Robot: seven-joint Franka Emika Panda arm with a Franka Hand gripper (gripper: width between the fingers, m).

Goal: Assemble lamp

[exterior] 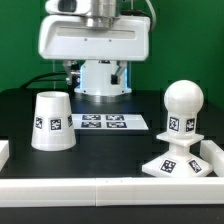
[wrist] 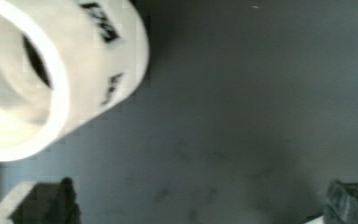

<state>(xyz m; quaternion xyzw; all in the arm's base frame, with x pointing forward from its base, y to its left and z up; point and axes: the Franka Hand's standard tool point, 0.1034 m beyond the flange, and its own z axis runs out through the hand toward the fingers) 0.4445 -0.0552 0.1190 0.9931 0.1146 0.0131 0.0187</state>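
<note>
The white cone shade stands wide end down on the black table at the exterior view's left. The round bulb sits upright on the neck of the flat square base at the exterior view's right. In the wrist view the shade shows from above, open rim and tagged wall, off to one side of my gripper. My fingertips stand far apart over bare black table, with nothing between them. The gripper is high up, and its jaws show in the exterior view.
The marker board lies flat between the shade and the robot's white pedestal. A low white wall runs along the table's front edge and its left side.
</note>
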